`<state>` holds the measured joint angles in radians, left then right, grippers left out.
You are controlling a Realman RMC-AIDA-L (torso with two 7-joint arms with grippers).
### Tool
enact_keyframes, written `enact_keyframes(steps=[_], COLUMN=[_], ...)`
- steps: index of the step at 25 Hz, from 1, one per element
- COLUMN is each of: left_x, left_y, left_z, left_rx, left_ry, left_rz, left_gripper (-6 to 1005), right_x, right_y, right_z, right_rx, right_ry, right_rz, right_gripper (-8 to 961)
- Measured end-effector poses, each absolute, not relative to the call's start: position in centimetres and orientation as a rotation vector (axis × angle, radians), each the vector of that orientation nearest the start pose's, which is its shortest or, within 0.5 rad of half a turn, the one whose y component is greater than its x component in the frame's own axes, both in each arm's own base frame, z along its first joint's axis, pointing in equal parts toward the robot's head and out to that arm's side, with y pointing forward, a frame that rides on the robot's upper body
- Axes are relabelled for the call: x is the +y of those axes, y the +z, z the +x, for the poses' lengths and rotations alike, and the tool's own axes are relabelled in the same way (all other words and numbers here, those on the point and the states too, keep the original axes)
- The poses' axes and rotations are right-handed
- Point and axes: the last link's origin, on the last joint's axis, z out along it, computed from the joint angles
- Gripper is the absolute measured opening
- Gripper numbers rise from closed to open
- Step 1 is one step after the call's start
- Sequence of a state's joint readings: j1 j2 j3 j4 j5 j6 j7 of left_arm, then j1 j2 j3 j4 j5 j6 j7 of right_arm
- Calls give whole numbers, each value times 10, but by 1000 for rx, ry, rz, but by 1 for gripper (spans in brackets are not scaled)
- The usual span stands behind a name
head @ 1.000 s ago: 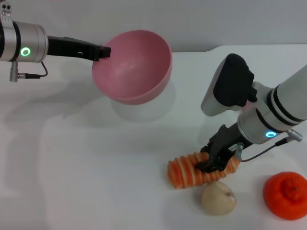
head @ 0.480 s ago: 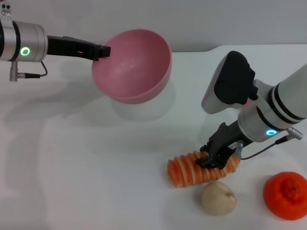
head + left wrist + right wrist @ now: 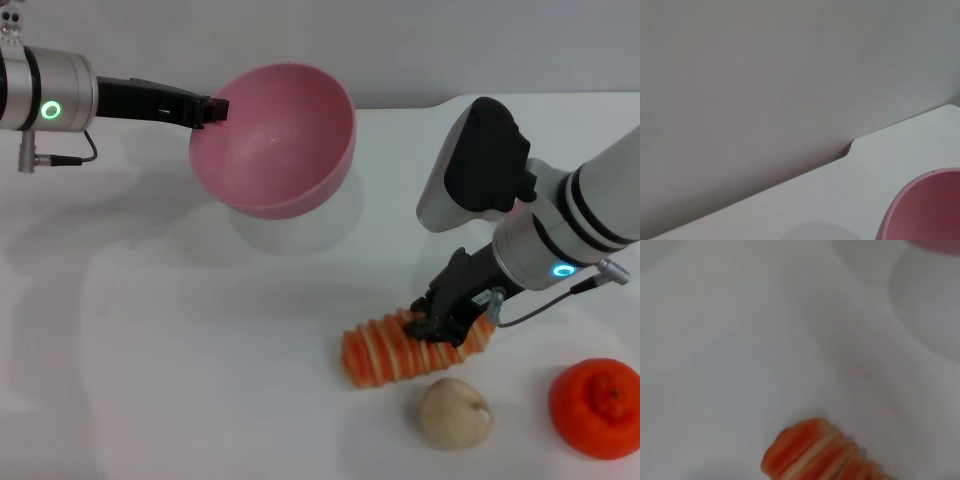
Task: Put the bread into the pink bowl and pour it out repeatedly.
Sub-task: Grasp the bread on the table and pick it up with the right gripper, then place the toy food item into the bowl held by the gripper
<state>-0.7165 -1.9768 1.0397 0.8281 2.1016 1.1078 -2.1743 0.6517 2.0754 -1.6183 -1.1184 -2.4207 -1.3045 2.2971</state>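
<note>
The pink bowl (image 3: 275, 140) hangs tilted above the table at the back, its opening facing me. My left gripper (image 3: 212, 108) is shut on its rim at the left; part of the bowl also shows in the left wrist view (image 3: 925, 210). The bread (image 3: 385, 350), an orange-brown ridged loaf with cream bands, lies at the front right. My right gripper (image 3: 445, 325) is closing on the loaf's right half from above. One end of the bread shows in the right wrist view (image 3: 810, 450).
A small beige lump (image 3: 455, 412) lies just in front of the bread. An orange tangerine-like fruit (image 3: 596, 408) sits at the front right corner. The white table (image 3: 180, 340) ends at a back edge behind the bowl.
My right gripper and the bread have shifted a little to the left and away from the beige lump. The bowl and left arm have barely moved.
</note>
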Motion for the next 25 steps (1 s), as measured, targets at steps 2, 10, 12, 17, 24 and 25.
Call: enact_keyframes(steps=[2, 10, 12, 17, 24, 25], left_x=[436, 437, 437, 437, 435, 434], left_y=[33, 36, 36, 35, 31, 30], left_z=[-209, -212, -213, -213, -212, -212], left_rx=[-1014, -1016, -1016, -1013, -1011, -1011], left_ry=[-317, -313, -313, -308, -300, -298], left_rz=[-2420, -2407, -2404, -2405, -2422, -2425], left_gripper=[129, 130, 130, 130, 131, 131], right_x=[349, 335, 331, 321, 311, 311], right_y=[-65, -38, -28, 4, 46, 52], right_z=[171, 137, 126, 92, 49, 44], right_rx=[488, 363, 318, 178, -9, -26], right_ry=[-483, -391, -360, -249, -84, -60], right_rz=[-2859, -2854, -2844, -2791, -2649, -2625], right_gripper=[255, 189, 173, 133, 109, 108])
